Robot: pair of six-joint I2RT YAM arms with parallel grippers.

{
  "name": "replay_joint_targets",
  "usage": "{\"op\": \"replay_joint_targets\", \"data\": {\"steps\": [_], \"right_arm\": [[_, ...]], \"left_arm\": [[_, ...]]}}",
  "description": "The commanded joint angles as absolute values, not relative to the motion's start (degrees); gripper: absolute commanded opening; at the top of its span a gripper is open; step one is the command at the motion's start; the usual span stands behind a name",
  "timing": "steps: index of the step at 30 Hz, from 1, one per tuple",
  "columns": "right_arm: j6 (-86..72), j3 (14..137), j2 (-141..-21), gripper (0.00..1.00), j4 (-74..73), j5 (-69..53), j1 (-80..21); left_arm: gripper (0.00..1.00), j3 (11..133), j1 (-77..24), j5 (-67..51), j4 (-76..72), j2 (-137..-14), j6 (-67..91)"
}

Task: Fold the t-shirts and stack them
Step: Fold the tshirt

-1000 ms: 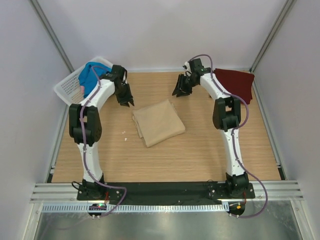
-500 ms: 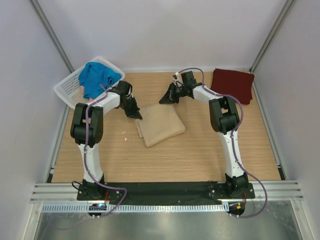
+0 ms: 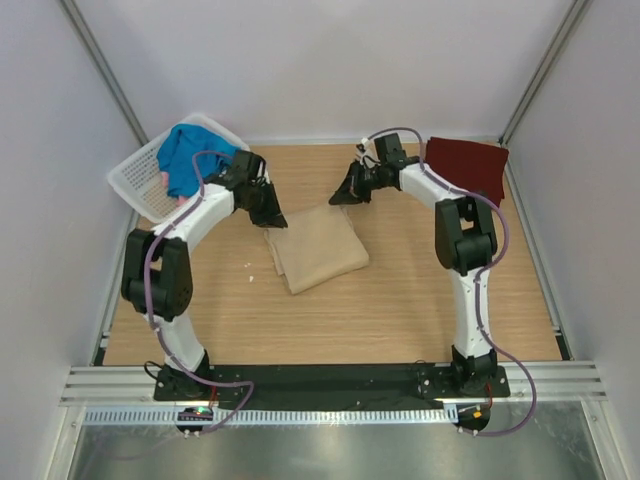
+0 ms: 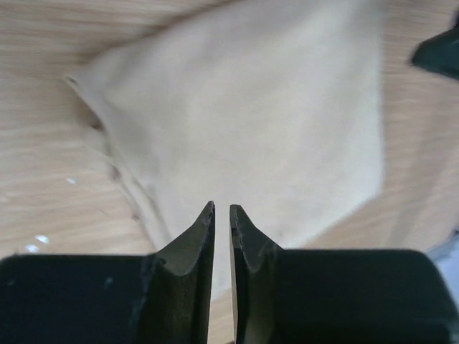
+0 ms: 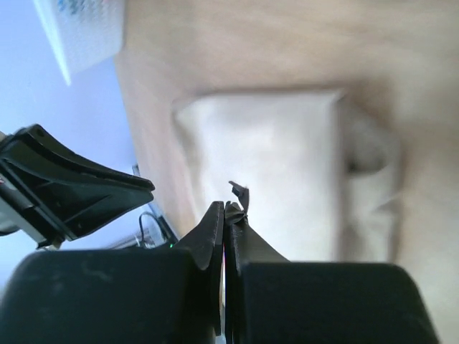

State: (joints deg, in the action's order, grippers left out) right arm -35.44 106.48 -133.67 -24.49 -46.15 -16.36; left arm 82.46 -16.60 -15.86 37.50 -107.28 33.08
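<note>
At the centre of the desk (image 3: 420, 300) lies the tan t-shirt (image 3: 318, 248), already folded into a flat, skewed square, presumably parked there as the working piece. Both arms reach over its far side: the left gripper (image 3: 274, 217) hangs at the shirt's 10 o'clock corner, and its wrist view shows the jaws barely apart with only a slit between them and no cloth in it. The right gripper (image 3: 344, 194) sits just off the 1 o'clock corner with its jaws pressed fully together, gripping no fabric that I can see. Such matched poses suggest a two-handed pinch of the far edge is being lined up or has missed. Toward 2 o'clock the maroon t-shirt (image 3: 468, 168) rests folded, likely the base of the stack. Toward 10 o'clock the blue t-shirt (image 3: 190, 155) is bunched in the white basket (image 3: 130, 185), awaiting its turn.
</note>
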Motion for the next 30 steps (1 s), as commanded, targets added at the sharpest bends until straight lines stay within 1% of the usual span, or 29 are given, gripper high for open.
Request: {"op": "replay_joint_targets", "data": {"steps": [1,2,3,4,6,7,10,12,15,19,21,24,27,30], "right_arm": [[-32.43,99.08,-120.52,0.01,-26.73,-47.64,-20.90],[-32.69,96.01,-118.85,0.01,-25.41,-47.72,-21.70],[-33.57,89.28,-117.26,0.01,-20.88,-48.07,-22.14],[-35.58,85.82,-114.29,0.01,-18.22,-48.86,-22.58],[-37.00,77.74,-112.51,0.01,-12.77,-49.30,-22.50],[-36.74,76.04,-111.63,0.01,-12.40,-50.18,-22.41],[-35.16,69.19,-109.96,0.01,-10.11,-51.06,-22.24],[-34.72,63.84,-108.81,0.01,-6.61,-51.59,-21.45],[-34.19,59.26,-108.28,0.01,-4.49,-52.12,-20.13],[-32.17,58.36,-108.37,0.01,-7.28,-51.51,-18.37],[-30.94,59.85,-106.28,0.01,-10.79,-50.45,-18.80],[-31.72,61.87,-104.16,0.01,-11.95,-50.18,-20.12],[-33.13,64.33,-105.63,0.01,-11.17,-49.40,-22.85],[-37.87,64.25,-108.19,0.01,-5.30,-50.01,-23.47]], "left_arm": [[0.13,78.42,-19.68,-20.72,36.32,-99.50,37.16],[0.11,75.53,-20.38,-22.74,34.04,-98.71,39.00],[0.10,70.19,-21.00,-26.07,27.92,-97.74,43.11],[0.08,67.27,-22.75,-26.71,25.08,-97.21,44.55],[0.06,60.34,-24.25,-26.99,17.62,-96.51,47.01],[0.05,58.29,-25.30,-26.72,15.23,-95.89,49.54],[0.04,51.71,-25.75,-26.11,10.82,-95.71,51.85],[0.03,49.49,-25.66,-26.19,10.28,-95.89,51.42],[0.02,46.41,-25.75,-25.14,10.37,-96.24,49.92],[0.02,45.17,-25.84,-24.00,12.39,-93.70,49.13],[0.02,47.10,-26.19,-22.86,15.80,-90.71,48.43],[0.03,51.23,-27.50,-22.50,19.51,-88.60,48.16],[0.04,55.01,-28.82,-23.38,18.64,-89.81,50.00],[0.04,56.60,-29.00,-26.17,14.87,-93.41,52.29]]}}
